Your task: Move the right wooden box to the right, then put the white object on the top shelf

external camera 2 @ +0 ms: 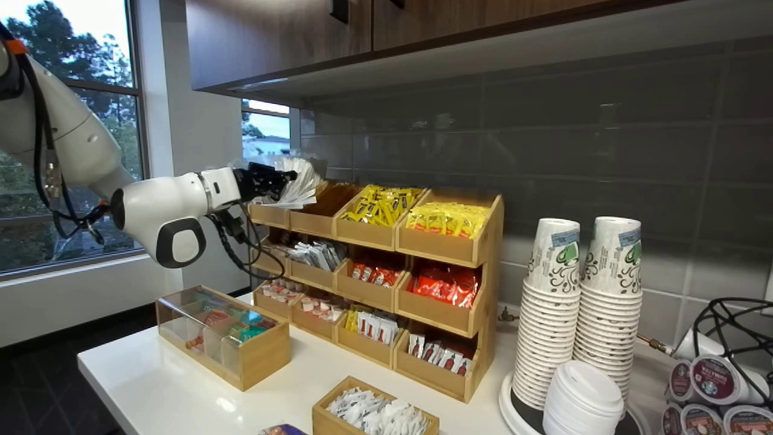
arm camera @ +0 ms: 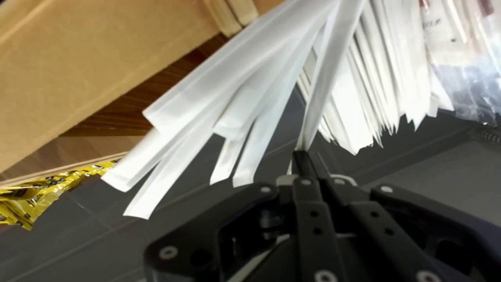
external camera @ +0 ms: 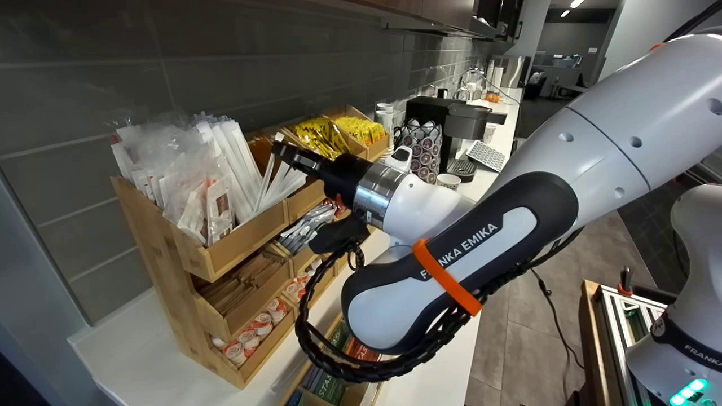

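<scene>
Pincer (arm camera: pixel 310 156) is up at the top shelf (external camera 2: pixel 365 235) of that big stepped wooden rack (external camera 2: pixel 490 284), toward the end that's on the left in an exterior view. It's squeezed down really narrow, and as far as I can make out there's one thin white wrapped stick (arm camera: pixel 327 78) pinched right at the tips. The stick slants down toward the bin, in among a bunch of other white sticks (arm camera: pixel 270 82) fanned out on both sides, so I can't tell where its bottom end sits. Some crinkly clear plastic bags (external camera: pixel 175 158) are crammed in beside them.

As for the right wooden box (external camera 2: pixel 329 423), it's on the white tabletop (external camera 2: pixel 308 374) in front of the rack, loaded with little white packets (external camera 2: pixel 377 414), and cut off at the bottom of that view. The longer wooden tray (external camera 2: pixel 266 356) with the clear top is off to its left, apart from it, with greenish packets (external camera 2: pixel 250 331) inside. A couple of stacks of paper cups (external camera 2: pixel 546 338) stand to its right, just past the end of the rack.
</scene>
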Motion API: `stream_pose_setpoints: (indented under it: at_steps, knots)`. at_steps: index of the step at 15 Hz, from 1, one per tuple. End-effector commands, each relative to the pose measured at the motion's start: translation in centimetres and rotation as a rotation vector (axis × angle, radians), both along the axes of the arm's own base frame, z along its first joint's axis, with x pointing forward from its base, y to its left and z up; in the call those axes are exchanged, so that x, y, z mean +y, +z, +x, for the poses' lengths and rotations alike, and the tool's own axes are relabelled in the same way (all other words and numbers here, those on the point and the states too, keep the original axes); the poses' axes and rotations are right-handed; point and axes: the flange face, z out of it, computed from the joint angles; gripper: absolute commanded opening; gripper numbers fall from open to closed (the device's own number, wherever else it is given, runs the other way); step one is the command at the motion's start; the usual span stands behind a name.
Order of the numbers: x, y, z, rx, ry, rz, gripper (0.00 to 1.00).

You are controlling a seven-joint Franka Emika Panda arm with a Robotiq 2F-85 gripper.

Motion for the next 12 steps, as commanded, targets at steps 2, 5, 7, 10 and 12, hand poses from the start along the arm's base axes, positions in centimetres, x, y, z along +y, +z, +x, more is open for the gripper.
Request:
stream_pose_setpoints:
  at_steps: [2,5,7,10,12]
  knots:
    - [0.2,0.2,-0.6,-0.031,-0.038,0.051,0.41]
    - [0.2,1.3,-0.7,-0.039,-0.052,0.094,0.63]
    - [0.1,2.0,-0.9,-0.042,-0.060,0.117,0.79]
    - [-0.5,3.1,-1.5,-0.030,-0.084,0.136,0.99]
    - [-1.0,4.1,-1.9,-0.018,-0.101,0.138,1.00]
